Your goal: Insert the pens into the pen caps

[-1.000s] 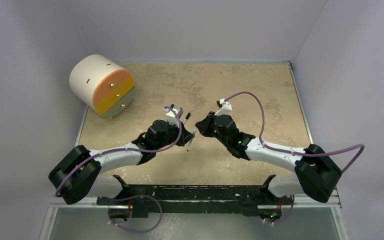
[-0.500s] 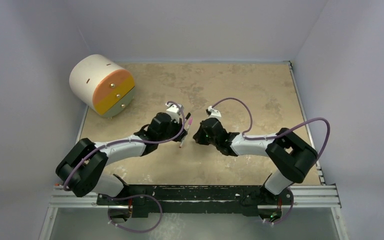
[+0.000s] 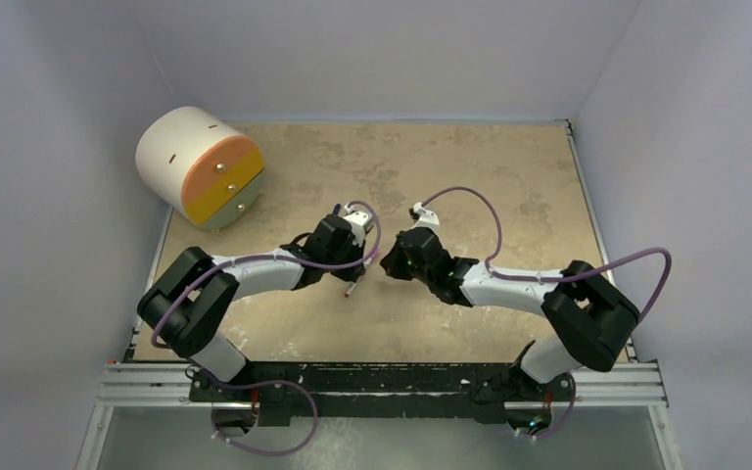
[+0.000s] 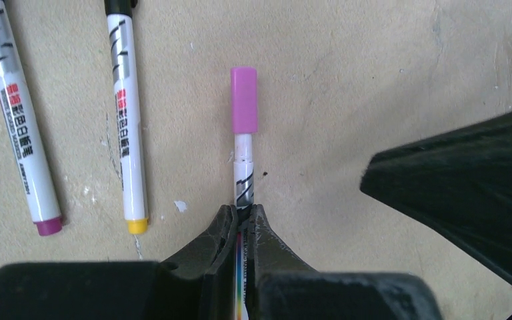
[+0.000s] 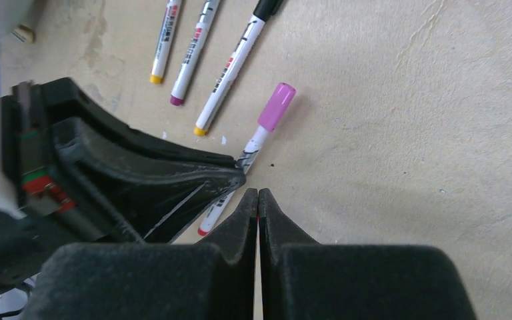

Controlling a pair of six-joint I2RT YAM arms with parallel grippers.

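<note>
Overhead, little shows; the wrist cameras reveal loose pens (image 4: 125, 127) lying on the table (image 4: 373, 80) (off left). The left gripper (image 4: 240, 217) pinches a pen (image 4: 243, 167) wearing its pink cap (image 4: 244, 100). The right gripper (image 5: 258, 197), jaws pressed together, holds nothing beside it.

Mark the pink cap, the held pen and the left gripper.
pink cap (image 4: 244, 100), left wrist view, cap's middle.
held pen (image 4: 243, 163), left wrist view, white barrel.
left gripper (image 4: 243, 213), left wrist view, between fingertips.

Left gripper (image 4: 241, 215) clamped on a white pen (image 4: 243, 167) whose far end carries a pink cap (image 4: 244, 100); a magenta-ended pen (image 4: 19, 123) and a yellow-ended pen (image 4: 127, 133) lie alongside on the tabletop (image 4: 373, 80).
</note>
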